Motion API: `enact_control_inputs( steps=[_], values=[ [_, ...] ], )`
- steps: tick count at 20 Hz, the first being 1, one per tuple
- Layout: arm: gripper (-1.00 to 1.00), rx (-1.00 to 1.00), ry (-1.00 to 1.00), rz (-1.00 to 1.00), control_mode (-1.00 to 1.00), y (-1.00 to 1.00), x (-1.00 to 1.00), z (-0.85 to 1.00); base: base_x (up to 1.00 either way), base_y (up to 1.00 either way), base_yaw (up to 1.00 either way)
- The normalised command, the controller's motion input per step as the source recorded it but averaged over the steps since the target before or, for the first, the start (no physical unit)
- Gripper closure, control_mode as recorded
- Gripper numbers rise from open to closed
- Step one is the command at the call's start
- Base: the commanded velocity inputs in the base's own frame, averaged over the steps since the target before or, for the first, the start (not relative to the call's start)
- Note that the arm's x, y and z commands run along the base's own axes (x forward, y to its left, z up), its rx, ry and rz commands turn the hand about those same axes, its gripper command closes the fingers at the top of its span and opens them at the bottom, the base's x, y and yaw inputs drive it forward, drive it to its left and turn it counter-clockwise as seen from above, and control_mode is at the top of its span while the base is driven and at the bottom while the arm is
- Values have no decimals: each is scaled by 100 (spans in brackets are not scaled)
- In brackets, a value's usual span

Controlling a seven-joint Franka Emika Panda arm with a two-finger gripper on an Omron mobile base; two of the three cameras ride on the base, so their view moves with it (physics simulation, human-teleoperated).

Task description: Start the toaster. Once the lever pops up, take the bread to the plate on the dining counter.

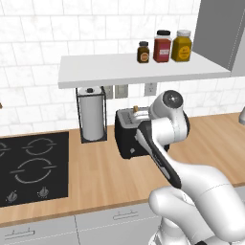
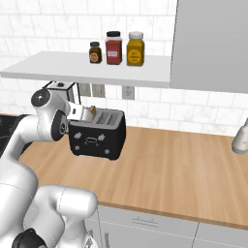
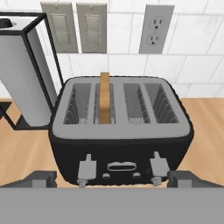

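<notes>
**Observer:** Start with what's closest to you. How do you stand?

**Me:** My gripper (image 3: 111, 180) is spread as wide as it goes and holds nothing. In my hand view one finger tip sits at each front corner of the toaster (image 3: 120, 131), low down, level with its base. I am just in front of its face, not touching it as far as I can tell.

**Observer:** And the controls?

**Me:** Two levers (image 3: 87, 166) stick out of the front face, one near each side, with small knobs and buttons between and below them. Both look up, so I judge the toaster is not yet started.

**Observer:** Where's the bread?

**Me:** The bread (image 3: 104, 98) stands upright in the second slot from the toaster's left as I face it, poking above the silver top. That slot belongs to the left lever, I believe.

**Observer:** So what could go wrong?

**Me:** Pressing the lever on the other side would start the empty half. With fingers this wide I might straddle the lever and slide past it, or push on the body and shove the toaster back across the counter (image 2: 169, 160). A glancing press may not latch.

**Observer:** Anything beyond the toaster?

**Me:** A paper towel holder (image 3: 24, 74) stands just beside its left rear corner; a sideways shove could knock the toaster into it. Behind, on the wall, are switch plates and an outlet (image 3: 155, 28). Above hangs a shelf (image 1: 143, 69) with jars, which my elbow could clip if I lift high.
</notes>
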Motion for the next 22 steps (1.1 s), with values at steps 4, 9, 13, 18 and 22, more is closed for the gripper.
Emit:
enact_control_inputs(
  steps=[4,9,13,18,22],
  values=[
    [-100,5,0,0,-100,0,0,0,0,0,0],
    [-100,0,0,0,-100,0,0,0,0,0,0],
    [-100,0,0,0,-100,0,0,0,0,0,0],
    [-100,0,-1,0,-100,0,0,0,0,0,0],
    [-100,0,0,0,-100,0,0,0,0,0,0]
  ],
)
